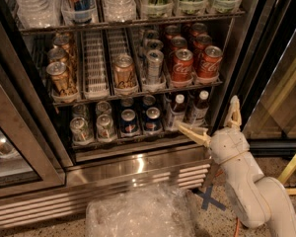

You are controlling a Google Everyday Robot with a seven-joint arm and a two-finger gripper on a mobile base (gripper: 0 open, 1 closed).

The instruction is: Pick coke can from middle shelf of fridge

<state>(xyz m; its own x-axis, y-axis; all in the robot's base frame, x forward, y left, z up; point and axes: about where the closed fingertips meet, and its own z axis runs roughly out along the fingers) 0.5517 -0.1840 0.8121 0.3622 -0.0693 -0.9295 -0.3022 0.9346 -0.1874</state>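
Observation:
The fridge (138,164) stands open before me. Its middle shelf (96,90) carries white ribbed lanes. Red coke cans fill the two right lanes, the front ones being a coke can (182,65) and a second coke can (209,62). Gold-tan cans (124,72) and silver cans (154,66) stand to their left. My gripper (212,122) is low on the right, in front of the bottom shelf's bottles, below and right of the coke cans. It is open, with one finger (190,133) reaching left and the other finger (233,111) pointing up, and nothing is between them.
The top shelf holds clear tubs and bottles (116,1). The bottom shelf holds blue cans (129,121) and small bottles (176,110). A crumpled clear plastic sheet (138,211) lies on the floor in front. A dark door frame (259,58) stands at the right, and a blue floor cross (207,199) lies beside the arm.

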